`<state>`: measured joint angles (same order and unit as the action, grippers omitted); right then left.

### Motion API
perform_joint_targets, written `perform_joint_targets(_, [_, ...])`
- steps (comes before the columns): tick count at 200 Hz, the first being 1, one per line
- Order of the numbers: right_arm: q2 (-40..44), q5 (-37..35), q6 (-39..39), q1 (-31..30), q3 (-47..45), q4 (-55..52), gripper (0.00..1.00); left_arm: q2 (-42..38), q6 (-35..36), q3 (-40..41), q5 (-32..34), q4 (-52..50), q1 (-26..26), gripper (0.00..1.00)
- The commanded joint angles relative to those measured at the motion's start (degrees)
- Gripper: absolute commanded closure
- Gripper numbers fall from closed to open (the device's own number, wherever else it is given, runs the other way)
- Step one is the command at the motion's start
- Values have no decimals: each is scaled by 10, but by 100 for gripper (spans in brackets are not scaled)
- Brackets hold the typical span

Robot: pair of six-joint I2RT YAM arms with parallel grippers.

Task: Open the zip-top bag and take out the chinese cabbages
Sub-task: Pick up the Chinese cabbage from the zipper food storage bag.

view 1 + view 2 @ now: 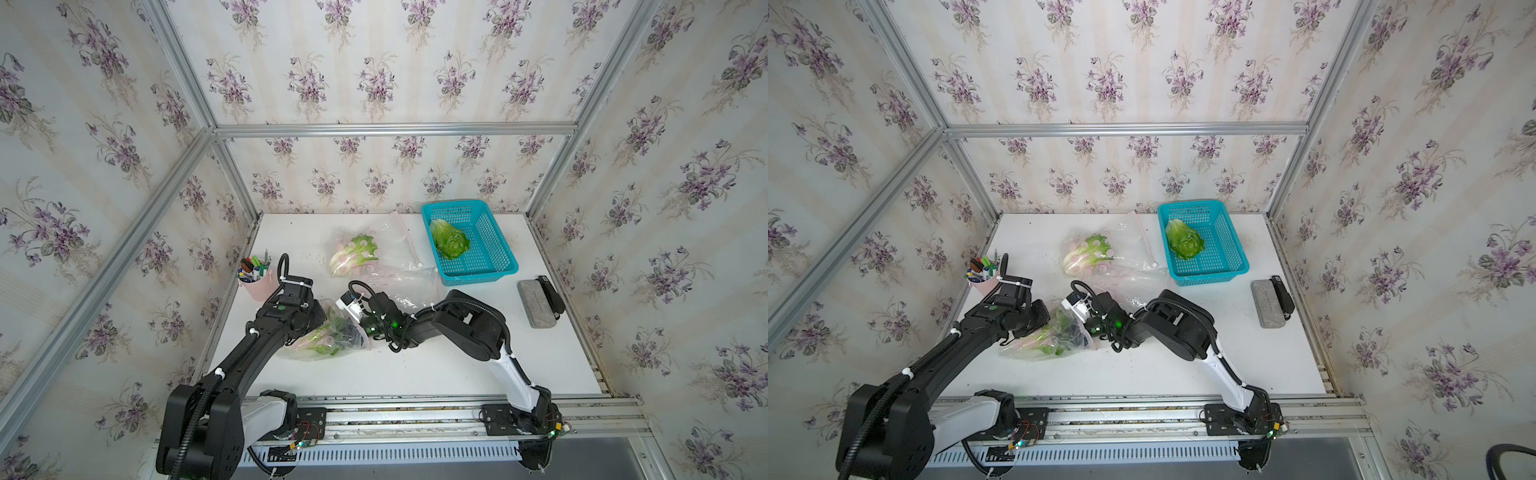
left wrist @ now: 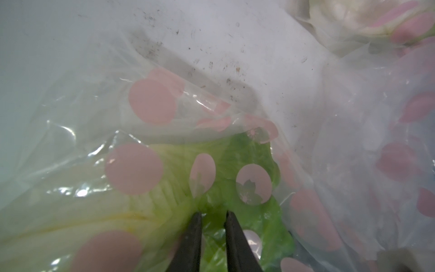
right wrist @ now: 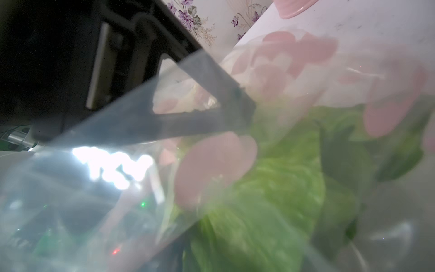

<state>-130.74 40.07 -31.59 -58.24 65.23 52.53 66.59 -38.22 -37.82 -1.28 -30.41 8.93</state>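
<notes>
On one table (image 1: 436, 365) we count three dotted bags, near bag (image 1: 305, 350) at lower centre, far bag (image 1: 395, 245) above, empty bag between; one basket (image 1: 478, 277); three heads: near cabbage (image 1: 322, 341) (bagged, half hidden), far cabbage (image 1: 353, 255), basket cabbage (image 1: 449, 241). Left fingers (image 2: 191, 237) are narrowly open over the near bag; right fingers (image 1: 352, 331), buried inside, we cannot tell.

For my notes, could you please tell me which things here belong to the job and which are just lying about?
Job: near zip-top bag, near bagged cabbage; far zip-top bag, far bagged cabbage; empty zip-top bag; blue basket, basket cabbage.
Lying about: pen cup, grey block, black stapler.
</notes>
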Motion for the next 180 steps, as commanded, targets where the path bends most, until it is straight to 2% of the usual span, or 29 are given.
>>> perform_joint_targets(1, [-5,3,-23,-3,-2,30,70,-2,-10,4,-12,-24,-1,80])
perform_joint_targets(25, [-4,-3,-38,-3,-7,51,90,-9,-9,6,-14,-23,-1,79])
perform_joint_targets(33, [-2,-5,-39,-3,-10,54,96,-14,-9,6,-15,-23,-1,74])
perform_joint_targets(39, [1,-6,-40,-3,-13,53,100,-20,-8,6,-15,-22,-1,62])
perform_joint_targets(49, [10,-13,-37,-3,-23,50,100,-32,-3,5,-16,-22,-1,26])
perform_joint_targets(62, [31,-23,-25,-3,-43,43,100,-53,13,2,-15,-24,-1,1])
perform_joint_targets(88, [79,-41,0,1,-98,42,100,-107,34,5,13,-26,-1,1])
perform_joint_targets(122, [120,-53,10,14,-157,57,100,-153,27,25,39,-32,-1,1])
perform_joint_targets(180, [144,-50,25,21,-200,79,100,-81,14,21,2,-44,-8,1])
